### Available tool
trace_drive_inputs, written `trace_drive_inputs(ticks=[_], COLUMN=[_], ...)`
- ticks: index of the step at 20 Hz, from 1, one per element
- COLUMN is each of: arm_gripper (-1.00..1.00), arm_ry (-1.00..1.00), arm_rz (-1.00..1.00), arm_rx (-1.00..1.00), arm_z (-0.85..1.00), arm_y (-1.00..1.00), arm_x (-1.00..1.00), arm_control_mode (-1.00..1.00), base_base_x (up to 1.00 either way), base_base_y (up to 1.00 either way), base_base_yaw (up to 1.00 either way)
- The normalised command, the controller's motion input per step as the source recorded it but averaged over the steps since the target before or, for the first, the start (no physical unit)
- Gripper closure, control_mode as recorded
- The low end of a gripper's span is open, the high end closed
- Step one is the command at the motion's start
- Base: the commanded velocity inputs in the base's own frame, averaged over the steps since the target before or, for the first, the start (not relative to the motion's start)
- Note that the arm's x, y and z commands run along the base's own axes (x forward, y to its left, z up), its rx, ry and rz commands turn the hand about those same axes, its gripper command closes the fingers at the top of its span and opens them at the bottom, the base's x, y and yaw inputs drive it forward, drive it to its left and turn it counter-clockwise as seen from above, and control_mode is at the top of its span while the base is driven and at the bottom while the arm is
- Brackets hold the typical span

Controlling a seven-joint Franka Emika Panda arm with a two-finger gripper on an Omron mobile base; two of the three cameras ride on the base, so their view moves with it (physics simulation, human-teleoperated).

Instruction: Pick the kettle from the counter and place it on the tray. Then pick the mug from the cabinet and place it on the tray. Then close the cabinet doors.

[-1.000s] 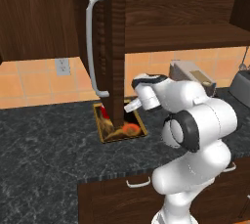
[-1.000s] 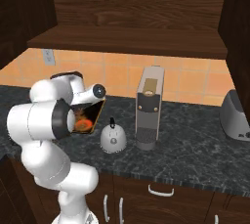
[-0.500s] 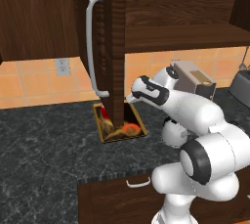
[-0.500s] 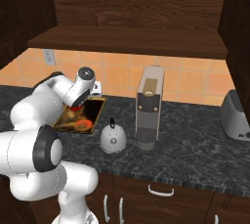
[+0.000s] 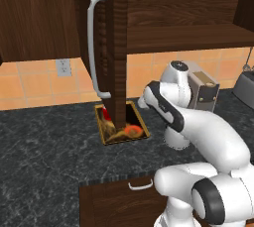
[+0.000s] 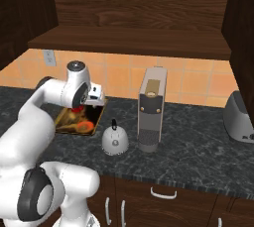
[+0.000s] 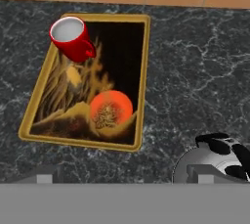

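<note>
While the open cabinet door (image 5: 113,47) with its one long grey bar handle (image 5: 94,47) hangs in front of the tray (image 5: 106,137) in the left base view, hiding its middle, the hand view looks straight down on that tray (image 7: 141,81) lying flat on the counter (image 7: 195,61). One red mug (image 7: 72,37) stands upright in the tray's far left corner, handle toward the tray's middle. Right of the tray, on the bare stone and apart from its rim, sits the single kettle (image 6: 115,139), its lid just showing at the lower right of the hand view (image 7: 217,162). Just beside the kettle to the right stands one boxy coffee machine (image 6: 151,114), and well to the right of that a grey toaster (image 6: 240,117) near the wall. Above, the cabinet (image 6: 134,18) shelf is bare. The gripper (image 6: 94,94) hovers over the tray's right side, jaws spread wide with nothing between them. One wall outlet (image 6: 49,57) sits on the orange tiles at left.
</note>
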Motion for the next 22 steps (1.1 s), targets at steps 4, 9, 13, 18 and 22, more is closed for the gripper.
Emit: trace_drive_inputs(ticks=[4, 9, 13, 18, 22], arm_gripper=[-1.0, -1.0, -1.0, -1.0, -1.0], arm_ry=[0.15, 0.13, -0.01, -0.01, 0.0], arm_rz=[-0.08, -0.01, -0.01, 0.0, 0.0], arm_rx=[-0.08, -0.01, 0.0, 0.0, 0.0], arm_z=[0.0, 0.0, -0.04, -0.16, -0.24], arm_y=[-0.59, -0.66, -0.34, -0.2, -0.28], arm_x=[-0.51, -0.28, -0.09, 0.06, 0.06], arm_control_mode=[-1.0, -1.0, -1.0, -1.0, -1.0], base_base_x=[0.0, 0.0, 0.0, 0.0, 0.0], base_base_y=[0.0, 0.0, 0.0, 0.0, 0.0], base_base_yaw=[0.0, 0.0, 0.0, 0.0, 0.0])
